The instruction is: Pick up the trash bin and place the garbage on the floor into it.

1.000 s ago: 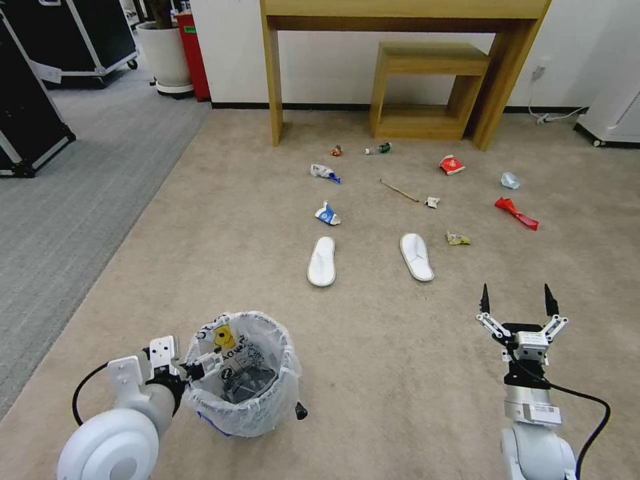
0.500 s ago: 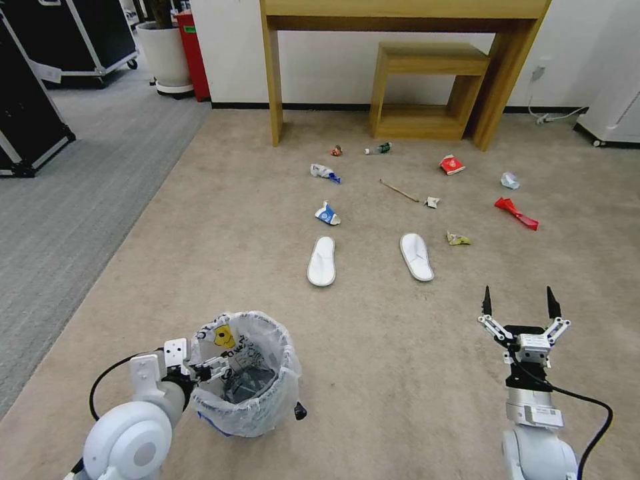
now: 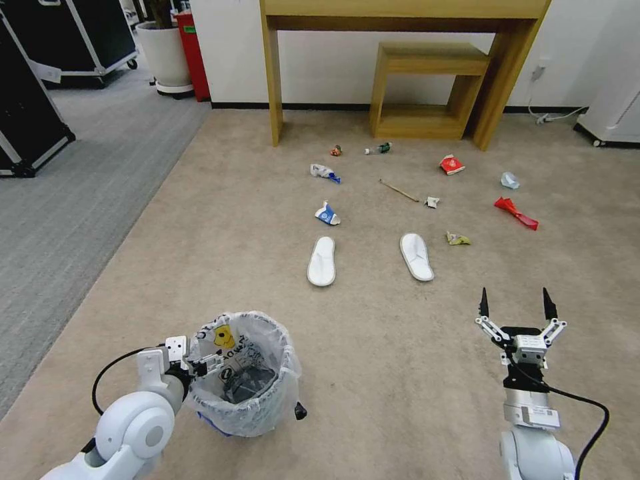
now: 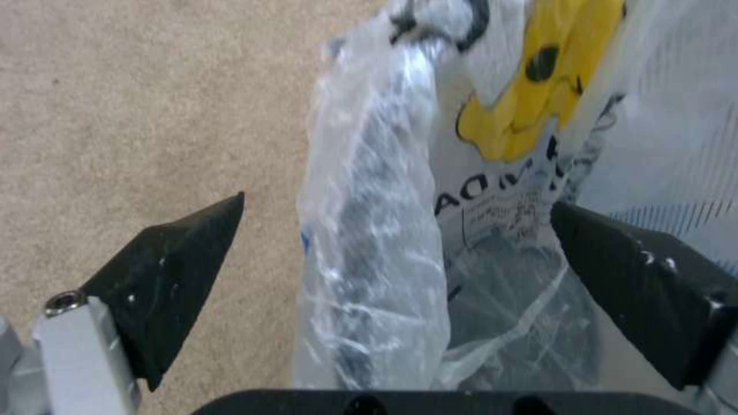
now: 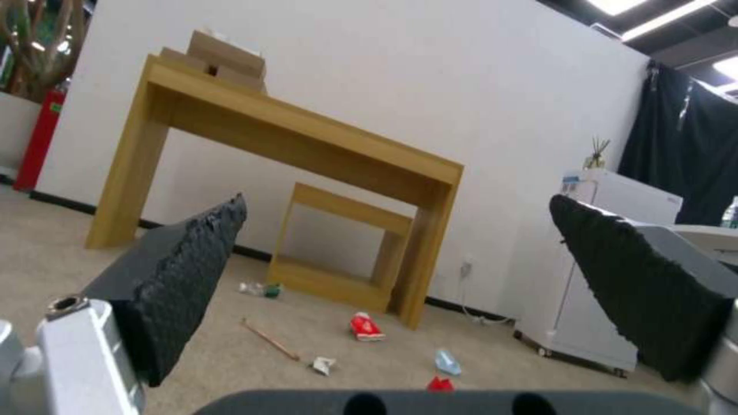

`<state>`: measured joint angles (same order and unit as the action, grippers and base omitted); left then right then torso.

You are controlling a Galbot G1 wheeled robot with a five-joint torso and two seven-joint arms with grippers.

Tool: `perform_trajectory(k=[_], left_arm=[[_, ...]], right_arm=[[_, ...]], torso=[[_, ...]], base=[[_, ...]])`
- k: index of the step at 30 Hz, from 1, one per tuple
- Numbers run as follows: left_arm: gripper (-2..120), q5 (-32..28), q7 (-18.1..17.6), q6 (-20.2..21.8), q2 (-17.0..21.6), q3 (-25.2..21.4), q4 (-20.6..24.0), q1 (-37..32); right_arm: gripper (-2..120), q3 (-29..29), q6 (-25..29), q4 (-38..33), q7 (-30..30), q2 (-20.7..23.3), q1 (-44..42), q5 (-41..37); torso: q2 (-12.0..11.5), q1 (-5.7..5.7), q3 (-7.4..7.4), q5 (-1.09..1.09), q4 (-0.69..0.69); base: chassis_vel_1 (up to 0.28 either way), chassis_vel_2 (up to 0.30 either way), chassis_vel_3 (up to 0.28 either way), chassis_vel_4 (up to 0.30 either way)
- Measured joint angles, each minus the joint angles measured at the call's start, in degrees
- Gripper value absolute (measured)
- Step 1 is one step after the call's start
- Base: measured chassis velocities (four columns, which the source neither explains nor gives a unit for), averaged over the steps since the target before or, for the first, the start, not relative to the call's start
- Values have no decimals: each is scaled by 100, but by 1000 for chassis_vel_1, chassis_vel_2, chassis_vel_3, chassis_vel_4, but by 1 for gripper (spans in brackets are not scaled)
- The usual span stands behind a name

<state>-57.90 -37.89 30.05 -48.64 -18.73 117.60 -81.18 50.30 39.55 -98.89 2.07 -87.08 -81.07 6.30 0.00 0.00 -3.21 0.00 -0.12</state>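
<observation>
- Closing in on the bin [image 3: 243, 373], the left claw [image 3: 200, 363] is sliding further along the near rim than a second ago, the arm swinging round toward the robot's right.
- Straddling the bagged rim, the left claw's jaws are standing apart, one outside over the floor [image 3: 200, 233], one inside; nothing is clamped yet, so the lift is probably still to come.
- Hovering released over bare carpet, the right claw [image 3: 515, 308] is barely shifting.
- Showing the rim [image 4: 377, 242] between the open fingers is the left wrist view; the head view is showing the garbage [image 3: 327, 215] lying well ahead, near the table [image 3: 400, 13].
</observation>
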Motion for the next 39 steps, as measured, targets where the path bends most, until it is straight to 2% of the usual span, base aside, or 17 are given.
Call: perform_trajectory(k=[8,11,12,14,15,17,19,22,23,26,27,29,34,39], left_arm=[[91,83,-113,-184,-41,138,-70,24],[76,110,-165,-278,-68,152,-98,8],[76,110,-165,-278,-68,152,-98,8],[66,114,-172,-326,-65,153,-86,-34],[66,114,-172,-326,-65,153,-86,-34],[54,143,-178,-344,-24,150,-76,-90],[51,148,-190,-349,-16,146,-76,-107],[35,149,-251,-410,-21,159,-71,-132],[35,149,-251,-410,-21,159,-71,-132],[20,177,-270,-448,-42,156,-72,-152],[20,177,-270,-448,-42,156,-72,-152],[11,186,-268,-475,-44,135,-53,-180],[1,186,-286,-487,-38,126,70,-279],[0,189,-360,-487,-54,120,121,-342]], right_arm=[[100,45,36,-42,8,16,-45,-46],[100,46,58,-66,10,6,-79,-62],[100,46,58,-66,10,6,-79,-62],[100,44,60,-69,10,5,-86,-78],[100,44,60,-69,10,5,-86,-78],[100,44,60,-70,10,5,-82,-104],[100,44,60,-72,10,4,-80,-109],[100,49,62,-82,10,-14,-83,-109],[100,49,62,-82,10,-14,-83,-109],[100,56,80,-119,48,-41,-113,-90],[100,56,80,-119,48,-41,-113,-90],[100,69,87,-158,76,-59,-130,-79],[100,89,86,-246,72,-87,-135,-61],[100,99,78,-298,51,-105,-160,-57]], torso=[[0,0,0,3,0],[0,0,1,2,0],[0,0,1,2,0],[0,0,1,2,0],[0,0,1,2,0],[0,0,1,2,0],[0,0,1,2,0],[1,0,1,1,1],[1,0,1,1,1],[0,0,1,0,0],[0,0,1,0,0],[0,0,1,0,0],[1,0,0,-2,1],[0,0,0,-3,-1]], base=[[0,0,0,0],[0,0,0,0],[0,0,0,0],[0,0,0,0],[0,0,0,0],[0,0,0,0],[0,0,0,0],[0,0,0,0],[0,0,0,0],[0,0,0,0],[0,0,0,0],[0,0,0,0],[0,0,0,0],[0,0,0,0]])
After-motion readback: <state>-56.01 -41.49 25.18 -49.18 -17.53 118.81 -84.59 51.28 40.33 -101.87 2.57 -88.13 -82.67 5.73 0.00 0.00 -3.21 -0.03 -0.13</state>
